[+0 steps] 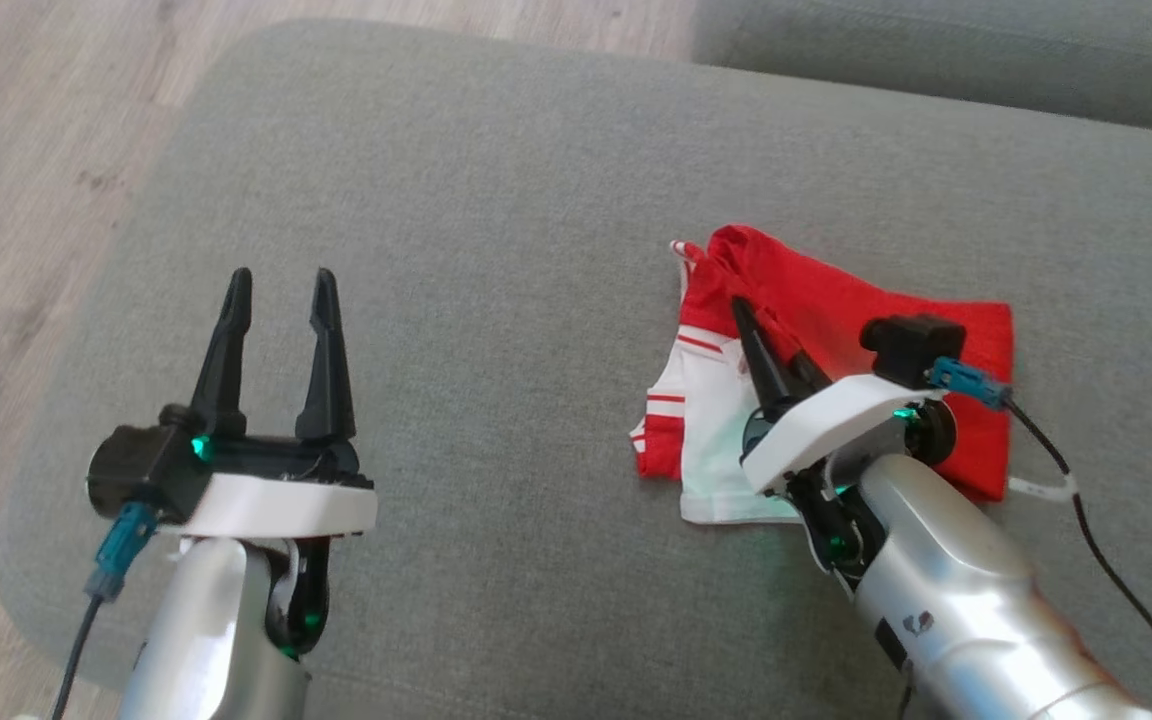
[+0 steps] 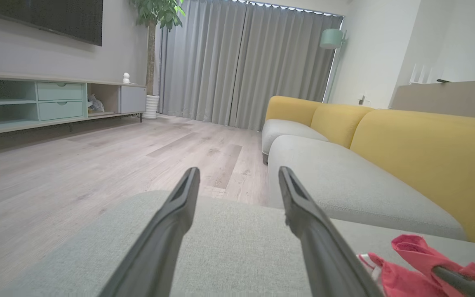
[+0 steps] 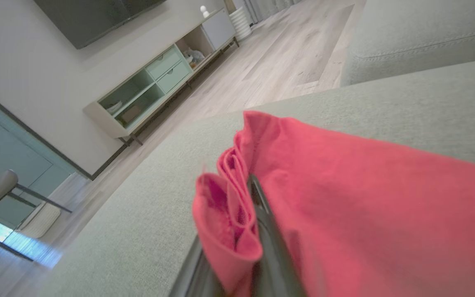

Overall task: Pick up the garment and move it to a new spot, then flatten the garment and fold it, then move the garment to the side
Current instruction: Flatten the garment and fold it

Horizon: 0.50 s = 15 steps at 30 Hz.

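While clamped shut around a bunched red fold, had the right hand [image 1: 766, 340] low over the garment [image 1: 836, 290], toward its left half. Saw cloth wrapped over one of the fingers [image 3: 268, 231] in the right wrist view, so judged the grip real but thick, several layers at once. Found the garment lying partly folded, red over a white striped panel, on the right part of the grey cushion [image 1: 496, 200]. Held the left hand [image 1: 281, 280] spread fully wide and empty at the near left, well apart from the cloth. Took the step in hand for folding or smoothing. Would have done well to draw the fold slowly and level, to avoid lifting high, to match edge to edge, and to bring the left hand across to pin the lower layer against dragging.
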Motion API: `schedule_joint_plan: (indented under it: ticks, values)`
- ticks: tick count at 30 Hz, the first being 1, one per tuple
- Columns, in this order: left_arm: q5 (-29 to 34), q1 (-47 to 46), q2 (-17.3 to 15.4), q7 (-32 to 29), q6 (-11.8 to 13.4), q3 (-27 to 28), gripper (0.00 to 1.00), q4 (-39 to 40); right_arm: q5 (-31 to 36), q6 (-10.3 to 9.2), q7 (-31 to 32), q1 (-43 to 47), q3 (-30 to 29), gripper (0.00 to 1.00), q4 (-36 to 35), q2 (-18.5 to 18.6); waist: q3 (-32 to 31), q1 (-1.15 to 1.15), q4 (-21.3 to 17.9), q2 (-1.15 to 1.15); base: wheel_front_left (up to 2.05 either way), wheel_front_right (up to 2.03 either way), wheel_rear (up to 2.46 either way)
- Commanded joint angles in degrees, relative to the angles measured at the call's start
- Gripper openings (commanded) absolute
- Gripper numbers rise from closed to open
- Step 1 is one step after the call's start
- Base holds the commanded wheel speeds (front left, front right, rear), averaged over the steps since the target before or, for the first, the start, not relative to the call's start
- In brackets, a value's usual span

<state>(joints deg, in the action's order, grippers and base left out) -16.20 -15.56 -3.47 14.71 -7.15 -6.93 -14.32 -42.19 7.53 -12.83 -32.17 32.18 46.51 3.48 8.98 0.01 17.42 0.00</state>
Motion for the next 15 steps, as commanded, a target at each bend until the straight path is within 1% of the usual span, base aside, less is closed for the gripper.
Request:
schedule_joint_plan:
  ticks: [1, 9, 10, 11, 13, 15]
  values:
    - [-0.06, -2.53, -1.40, 0.29, -0.28, 1.48, 1.00, 1.66, -0.89, -0.04, -0.99, -2.27, 2.01, 0.00, -0.88, -0.60, 0.49, -0.01, 0.36, 0.00, 0.00, 0.00, 0.00]
    - [-0.21, -2.65, -1.97, 0.29, -0.31, 1.27, 1.00, 1.47, -5.81, -0.04, -2.04, -3.74, 9.01, 0.00, 2.83, -0.60, 0.85, -0.01, 0.05, 0.00, 0.00, 0.00, 0.00]
    - [-0.19, -2.67, -1.95, 0.29, -0.31, 1.21, 1.00, 1.37, -6.98, -0.04, -2.06, -3.46, 10.16, 0.98, 2.41, -0.60, 0.73, -0.01, -0.09, 0.00, 0.00, 0.00, 0.00]
    - [-0.18, -2.66, -1.94, 0.29, -0.32, 1.17, 1.00, 1.26, -8.20, -0.04, -2.08, -3.17, 11.98, 1.00, 1.33, -0.60, 0.60, -0.01, -0.31, 0.00, 0.00, 0.00, 0.00]
    - [-0.21, -2.55, -1.97, 0.29, -0.32, 1.14, 1.00, 1.02, -11.03, -0.04, -2.10, -2.73, 15.34, 1.00, -1.41, -0.60, 0.22, -0.01, -0.90, 0.00, 0.00, 0.00, 0.00]
    - [-0.14, -2.34, -2.01, 0.29, -0.32, 1.06, 1.00, 0.82, -15.58, -0.04, -2.12, -2.22, 17.89, 1.00, -4.84, -0.60, -0.32, -0.01, -1.59, 0.00, 0.00, 0.00, 0.00]
